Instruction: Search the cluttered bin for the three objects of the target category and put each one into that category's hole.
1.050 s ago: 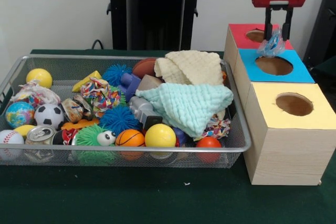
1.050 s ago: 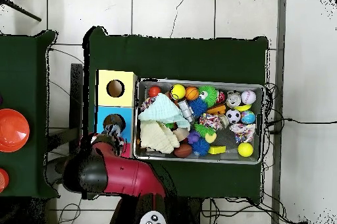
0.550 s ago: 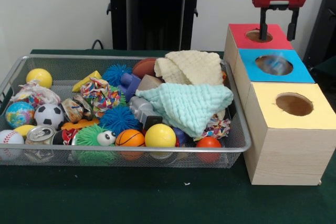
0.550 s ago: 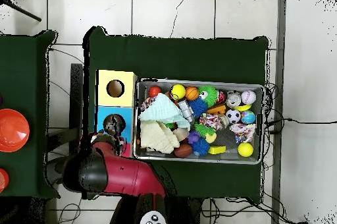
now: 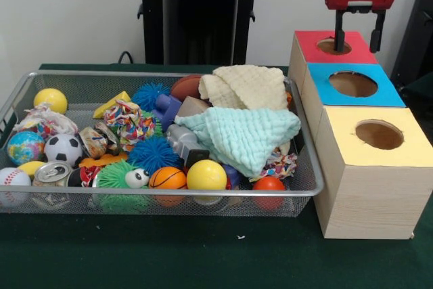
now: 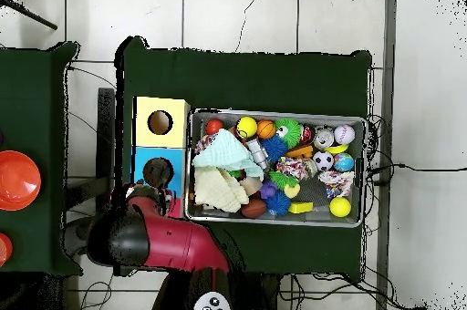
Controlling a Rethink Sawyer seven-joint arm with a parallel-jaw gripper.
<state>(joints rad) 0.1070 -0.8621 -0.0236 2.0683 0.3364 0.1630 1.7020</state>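
The gripper (image 5: 356,32) is hanging wide open and empty over the blue box's hole (image 5: 352,84). The wire bin (image 5: 308,167) is sitting left of the boxes, holding balls, cloths and toys.

The front view is taken from low and close across the dark green table (image 5: 203,262), facing the silver wire mesh bin (image 5: 40,89) and the wooden boxes with red, blue and yellow tops (image 5: 369,181). The overhead view is taken from high up, looking straight down, turned half round. The same table (image 6: 274,74), bin (image 6: 358,217) and boxes (image 6: 146,110) are seen in both.
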